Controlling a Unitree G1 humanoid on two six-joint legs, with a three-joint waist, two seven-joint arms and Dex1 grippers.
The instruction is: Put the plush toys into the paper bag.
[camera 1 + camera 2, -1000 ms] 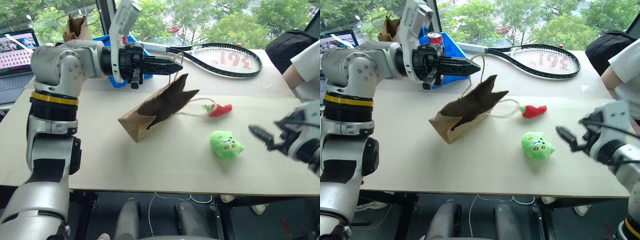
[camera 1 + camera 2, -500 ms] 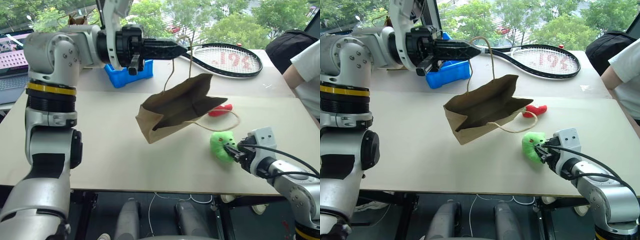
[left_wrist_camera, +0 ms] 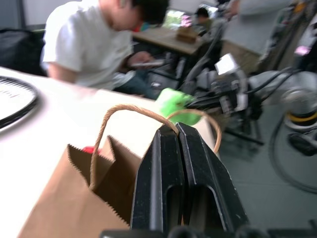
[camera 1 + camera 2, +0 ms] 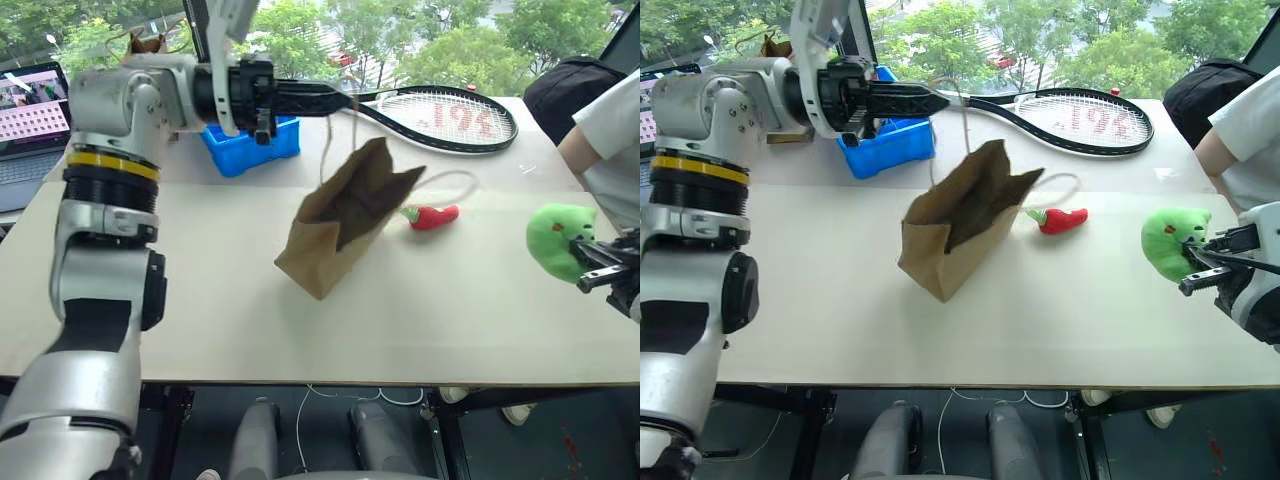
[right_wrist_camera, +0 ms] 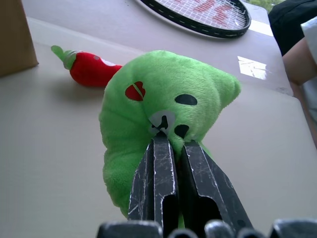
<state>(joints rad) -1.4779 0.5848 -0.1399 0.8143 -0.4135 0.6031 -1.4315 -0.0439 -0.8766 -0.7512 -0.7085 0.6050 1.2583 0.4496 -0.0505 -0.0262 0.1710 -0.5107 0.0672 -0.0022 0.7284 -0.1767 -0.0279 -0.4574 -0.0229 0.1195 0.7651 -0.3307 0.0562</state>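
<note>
My left gripper [image 4: 350,98] is shut on a cord handle of the brown paper bag [image 4: 345,218], holding it up so the bag hangs tilted with its bottom corner on the table and its mouth open toward the right. At the right table edge, my right gripper [image 4: 1193,262] is shut on the green plush toy [image 4: 1170,241], lifted off the table. The same green plush toy [image 5: 163,111] shows pinched between the black fingers [image 5: 156,173] in the right wrist view. A red chili plush toy [image 4: 432,215] lies on the table just right of the bag.
A tennis racket [image 4: 440,115] lies at the back of the table, with a blue bin [image 4: 250,140] behind the bag. A laptop [image 4: 30,105] stands at the far left. A seated person [image 4: 605,140] and a black backpack [image 4: 570,90] are at the right.
My right gripper closed on the green toy and lifted it up and to the right, off the table. The left gripper carried the bag's handle a little; the bag now hangs steeper.
</note>
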